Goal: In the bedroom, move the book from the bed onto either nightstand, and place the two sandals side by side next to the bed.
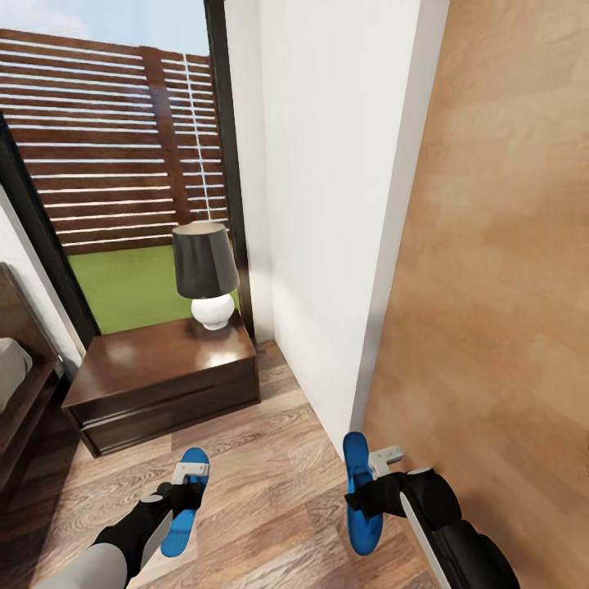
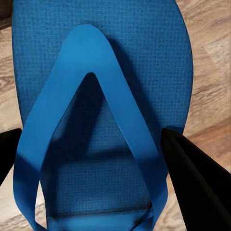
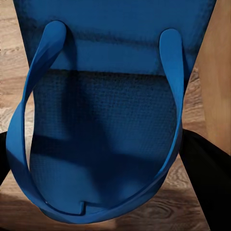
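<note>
Head view alone: nightstand [image 1: 164,368] and lamp [image 1: 205,274] beyond both held sandals [image 1: 186,501].

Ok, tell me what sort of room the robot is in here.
Most likely a bedroom corner. A dark wooden nightstand carries a table lamp beside the edge of a bed, on wood flooring, with a glass door opening onto a fenced lawn.
</note>
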### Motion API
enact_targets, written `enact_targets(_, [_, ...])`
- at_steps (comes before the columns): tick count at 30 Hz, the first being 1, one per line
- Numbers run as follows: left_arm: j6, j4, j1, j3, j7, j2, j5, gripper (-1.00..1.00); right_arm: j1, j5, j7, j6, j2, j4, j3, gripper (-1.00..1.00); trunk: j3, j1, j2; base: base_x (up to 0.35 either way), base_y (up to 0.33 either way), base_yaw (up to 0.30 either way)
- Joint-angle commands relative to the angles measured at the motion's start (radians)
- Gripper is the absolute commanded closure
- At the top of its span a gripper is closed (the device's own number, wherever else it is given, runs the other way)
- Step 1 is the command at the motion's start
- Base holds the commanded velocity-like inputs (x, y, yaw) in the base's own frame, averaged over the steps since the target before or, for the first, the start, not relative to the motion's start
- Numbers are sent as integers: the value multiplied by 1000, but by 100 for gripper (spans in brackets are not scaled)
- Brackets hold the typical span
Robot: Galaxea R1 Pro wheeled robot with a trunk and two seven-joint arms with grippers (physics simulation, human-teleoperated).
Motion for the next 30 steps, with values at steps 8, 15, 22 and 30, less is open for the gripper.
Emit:
enact_targets(8, [-19, 29, 0, 5, -5, -1, -5, 100, -1, 8, 6, -7, 0, 8, 2, 100, 24, -31, 56, 0, 0, 0])
enact_targets(15, [-22, 32, 0, 4, -5, -2, -5, 100, -1, 8, 6, -8, -2, 9, 2, 100, 46, -58, 105, 0, 0, 0])
enact_targets(22, [-22, 32, 0, 5, -5, -2, -5, 100, -1, 8, 6, -8, -2, 15, 2, 100, 68, -85, 154, 0, 0, 0])
enact_targets(30, [-22, 32, 0, 5, -5, -1, -5, 100, -1, 7, 6, -9, -1, 27, 2, 100, 93, -115, 210, 0, 0, 0])
